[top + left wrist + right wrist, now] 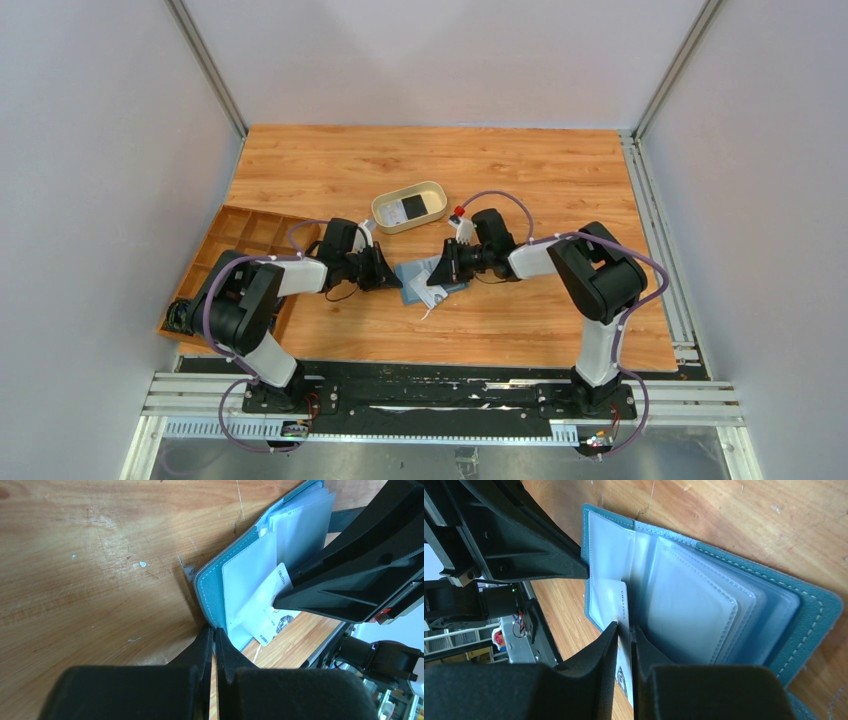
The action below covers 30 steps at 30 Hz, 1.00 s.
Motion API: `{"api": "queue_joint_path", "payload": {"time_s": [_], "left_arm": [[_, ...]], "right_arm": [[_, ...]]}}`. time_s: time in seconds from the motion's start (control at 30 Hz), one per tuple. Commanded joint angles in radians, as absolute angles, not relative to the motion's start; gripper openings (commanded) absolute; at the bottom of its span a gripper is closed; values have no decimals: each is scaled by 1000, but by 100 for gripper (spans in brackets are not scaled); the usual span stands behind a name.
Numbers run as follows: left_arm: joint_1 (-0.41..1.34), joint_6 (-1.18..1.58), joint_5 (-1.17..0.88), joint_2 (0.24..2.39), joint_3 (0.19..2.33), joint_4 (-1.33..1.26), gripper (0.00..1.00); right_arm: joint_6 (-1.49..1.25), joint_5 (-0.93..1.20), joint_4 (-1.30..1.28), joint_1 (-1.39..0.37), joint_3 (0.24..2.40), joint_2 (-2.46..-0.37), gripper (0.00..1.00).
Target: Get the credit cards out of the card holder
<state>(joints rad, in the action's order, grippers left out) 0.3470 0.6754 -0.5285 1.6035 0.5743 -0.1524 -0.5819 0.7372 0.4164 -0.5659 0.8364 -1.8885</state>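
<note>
left gripper (215, 645): jaws closed tight on card holder (210, 587) edge, anchoring it open on the table (75, 555) | right gripper (624, 627): nearly closed, pinching a card (267, 625) half out of its pocket, ready for pulling

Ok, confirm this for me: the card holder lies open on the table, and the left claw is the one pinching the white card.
Not quite: it is the right claw that pinches the white card, as the right wrist view shows. The left claw, shut, only meets the teal edge of the card holder, which does lie open on the table.
</note>
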Motion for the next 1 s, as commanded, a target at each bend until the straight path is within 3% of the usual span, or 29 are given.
{"api": "queue_joint_path", "payload": {"time_s": [0.0, 0.27, 0.37, 0.53, 0.73, 0.97], "left_arm": [[345, 610, -386, 1670, 537, 25, 0], [345, 609, -387, 1671, 547, 28, 0], [345, 606, -388, 1674, 548, 28, 0], [345, 604, -387, 1672, 547, 29, 0], [345, 610, -387, 1672, 542, 18, 0], [345, 621, -388, 1669, 547, 10, 0]], "right_arm": [[-545, 718, 275, -538, 777, -1931, 17], [-520, 736, 264, -481, 742, -1902, 16], [-512, 745, 246, -463, 738, -1888, 2], [-521, 765, 212, -412, 740, -1803, 0], [-483, 630, 30, -409, 941, -1650, 0], [-596, 570, 7, -422, 1301, -1842, 0]]}}
